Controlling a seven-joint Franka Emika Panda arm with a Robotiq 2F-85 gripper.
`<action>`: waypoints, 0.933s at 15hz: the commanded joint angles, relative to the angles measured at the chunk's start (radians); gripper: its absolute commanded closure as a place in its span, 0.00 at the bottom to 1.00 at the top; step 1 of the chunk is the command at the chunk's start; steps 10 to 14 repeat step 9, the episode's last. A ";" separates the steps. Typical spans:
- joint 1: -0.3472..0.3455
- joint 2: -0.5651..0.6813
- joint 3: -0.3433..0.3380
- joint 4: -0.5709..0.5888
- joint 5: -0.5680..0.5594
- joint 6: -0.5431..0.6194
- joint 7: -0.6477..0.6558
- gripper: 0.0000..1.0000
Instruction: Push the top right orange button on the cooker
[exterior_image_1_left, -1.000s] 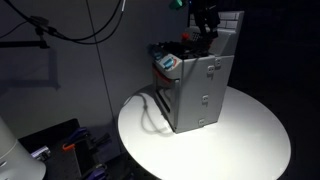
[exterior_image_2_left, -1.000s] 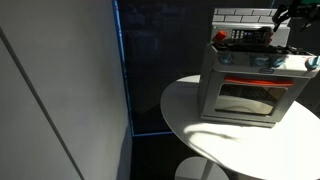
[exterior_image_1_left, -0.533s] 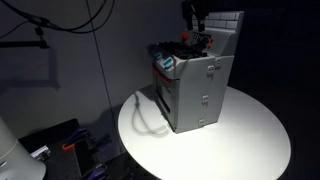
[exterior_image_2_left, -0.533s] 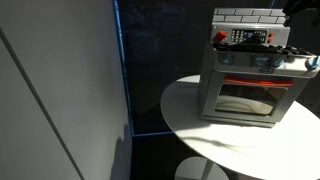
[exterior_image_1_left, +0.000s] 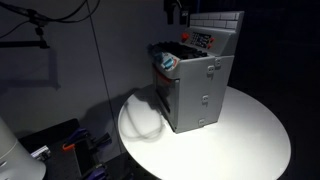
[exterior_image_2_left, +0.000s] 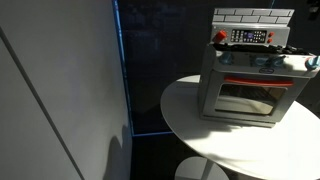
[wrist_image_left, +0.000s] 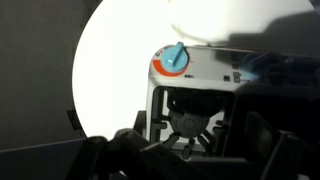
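Observation:
The grey toy cooker (exterior_image_1_left: 200, 90) stands on the round white table (exterior_image_1_left: 250, 145), with a white tile-pattern back panel and small orange-red controls (exterior_image_1_left: 201, 39) at the rear of its dark hob. It also shows in an exterior view (exterior_image_2_left: 250, 95) with its control strip (exterior_image_2_left: 250, 37) and a red button (exterior_image_2_left: 221, 37). My gripper (exterior_image_1_left: 176, 11) hangs above the cooker, apart from it, near the top edge. The wrist view looks down on the cooker (wrist_image_left: 215, 72), a blue and orange knob (wrist_image_left: 175, 58) and a burner (wrist_image_left: 190, 120). My dark fingers (wrist_image_left: 190, 162) are blurred.
The table (exterior_image_2_left: 200, 130) has bare room in front of and beside the cooker. A dark wall and cables (exterior_image_1_left: 60, 30) lie behind it. A tall pale panel (exterior_image_2_left: 60, 90) stands beside the table.
My gripper has risen from the controls at the cooker's back panel and moved sideways, away from the panel. It has almost left the exterior view that shows the oven door.

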 joint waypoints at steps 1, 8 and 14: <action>-0.017 -0.082 0.013 -0.042 0.008 -0.078 -0.033 0.00; -0.017 -0.092 0.018 -0.035 0.002 -0.109 -0.012 0.00; -0.017 -0.090 0.018 -0.035 0.002 -0.109 -0.012 0.00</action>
